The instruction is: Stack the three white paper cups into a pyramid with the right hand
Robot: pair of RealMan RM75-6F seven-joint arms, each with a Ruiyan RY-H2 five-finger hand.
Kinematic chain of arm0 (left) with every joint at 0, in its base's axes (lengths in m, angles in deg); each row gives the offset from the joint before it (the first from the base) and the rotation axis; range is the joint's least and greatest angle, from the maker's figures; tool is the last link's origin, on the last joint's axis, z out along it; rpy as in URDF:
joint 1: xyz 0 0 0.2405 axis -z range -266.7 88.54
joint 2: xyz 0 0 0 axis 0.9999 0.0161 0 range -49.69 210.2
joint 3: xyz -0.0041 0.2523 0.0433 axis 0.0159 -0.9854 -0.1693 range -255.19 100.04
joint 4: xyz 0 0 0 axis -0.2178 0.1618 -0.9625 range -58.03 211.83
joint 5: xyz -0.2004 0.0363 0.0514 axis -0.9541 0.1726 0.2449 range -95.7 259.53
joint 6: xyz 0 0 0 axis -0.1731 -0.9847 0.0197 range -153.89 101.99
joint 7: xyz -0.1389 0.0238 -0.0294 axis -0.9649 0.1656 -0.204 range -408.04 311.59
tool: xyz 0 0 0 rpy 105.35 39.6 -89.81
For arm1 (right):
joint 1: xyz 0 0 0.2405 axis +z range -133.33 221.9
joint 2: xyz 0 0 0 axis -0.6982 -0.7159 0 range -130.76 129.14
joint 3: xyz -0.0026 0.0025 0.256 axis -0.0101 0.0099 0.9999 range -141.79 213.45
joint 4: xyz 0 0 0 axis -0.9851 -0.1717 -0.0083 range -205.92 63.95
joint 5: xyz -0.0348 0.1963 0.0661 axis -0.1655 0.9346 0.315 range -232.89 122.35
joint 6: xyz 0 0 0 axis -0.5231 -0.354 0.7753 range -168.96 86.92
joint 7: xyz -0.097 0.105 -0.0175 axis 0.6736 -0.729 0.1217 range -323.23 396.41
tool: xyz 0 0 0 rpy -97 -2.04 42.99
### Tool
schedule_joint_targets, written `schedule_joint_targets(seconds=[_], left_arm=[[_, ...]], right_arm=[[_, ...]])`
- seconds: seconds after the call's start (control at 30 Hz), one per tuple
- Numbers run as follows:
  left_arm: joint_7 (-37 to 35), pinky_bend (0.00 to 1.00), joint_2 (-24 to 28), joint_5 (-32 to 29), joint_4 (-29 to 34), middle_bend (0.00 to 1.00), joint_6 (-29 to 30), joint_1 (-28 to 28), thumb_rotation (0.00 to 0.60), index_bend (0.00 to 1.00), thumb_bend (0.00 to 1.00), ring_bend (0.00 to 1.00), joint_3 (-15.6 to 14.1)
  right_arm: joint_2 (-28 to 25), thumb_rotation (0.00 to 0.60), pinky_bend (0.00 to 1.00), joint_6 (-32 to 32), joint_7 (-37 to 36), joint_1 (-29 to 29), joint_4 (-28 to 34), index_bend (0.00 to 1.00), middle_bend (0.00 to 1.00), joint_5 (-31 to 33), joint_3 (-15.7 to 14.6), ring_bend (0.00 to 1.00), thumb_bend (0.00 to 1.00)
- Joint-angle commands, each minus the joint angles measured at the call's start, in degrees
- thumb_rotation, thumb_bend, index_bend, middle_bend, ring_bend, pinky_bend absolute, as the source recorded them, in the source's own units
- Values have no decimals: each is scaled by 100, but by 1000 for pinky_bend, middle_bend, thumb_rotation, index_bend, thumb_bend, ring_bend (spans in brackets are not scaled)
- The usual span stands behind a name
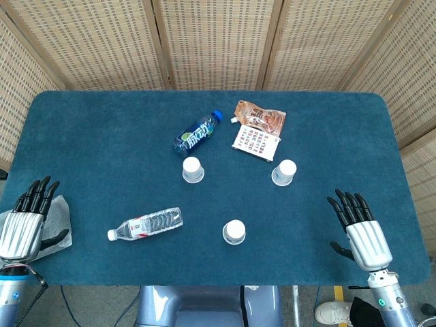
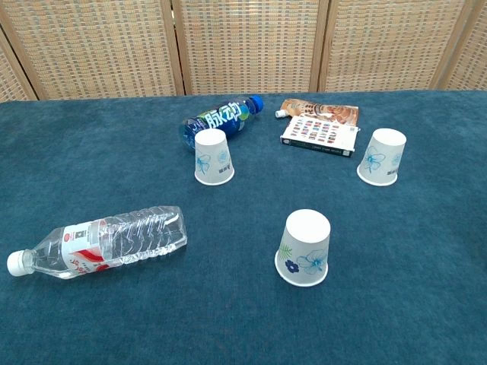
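Observation:
Three white paper cups with blue flower prints stand upside down and apart on the blue table. One cup (image 1: 193, 169) (image 2: 212, 157) is at centre left, another (image 1: 285, 172) (image 2: 380, 157) at centre right, the third (image 1: 234, 231) (image 2: 304, 248) nearest the front. My right hand (image 1: 360, 228) hovers open near the table's front right corner, fingers spread, well right of all cups. My left hand (image 1: 27, 218) hovers open at the front left edge. Neither hand shows in the chest view.
A clear water bottle (image 1: 146, 224) (image 2: 99, 242) lies at front left. A blue bottle (image 1: 198, 132) (image 2: 221, 119) lies behind the left cup. A brown pouch (image 1: 261, 116) (image 2: 323, 111) and a small box (image 1: 256, 142) (image 2: 319, 135) sit behind the right cup. White cloth (image 1: 60, 218) lies by my left hand.

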Motion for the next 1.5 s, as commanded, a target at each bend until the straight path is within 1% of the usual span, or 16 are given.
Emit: schedule_joint_targets(seconds=[0.03,0.73,0.83,1.0,1.17,1.33,1.5], left_arm=[[4,160,-3,4,-3,0,1,0,600,16,95,0,-1],[-147,160,117,1,74,0,-54,-7,600,16,102,0,-44],[-133,159,147,3,137,0,-46,-8,600,16,103,0,-38],[-85,159,184,26,193,0,-39,-25,600,16,104,0,-66],[-125,159,213,28,219,0,-10,-39,600,16,104,0,-57],[-133,159,219,81,231,0,28,-48,600,16,104,0,-66],[-70,159,212,100,239,0,19,-47,600,16,104,0,-78]], right_arm=[[5,600,95,13,10,6,-3,88,0,3,-1,0,129],[17,600,95,42,34,21,22,92,0,-61,-36,0,129],[-26,600,95,119,33,21,20,104,0,-44,-81,0,129],[-116,600,95,210,-50,52,154,152,0,-86,-138,0,129],[-122,600,96,259,-58,112,210,167,0,-178,-153,0,129],[-186,600,96,412,-91,277,316,209,0,-289,-124,0,128],[-389,600,96,836,-461,673,470,242,0,-476,-102,0,129]])
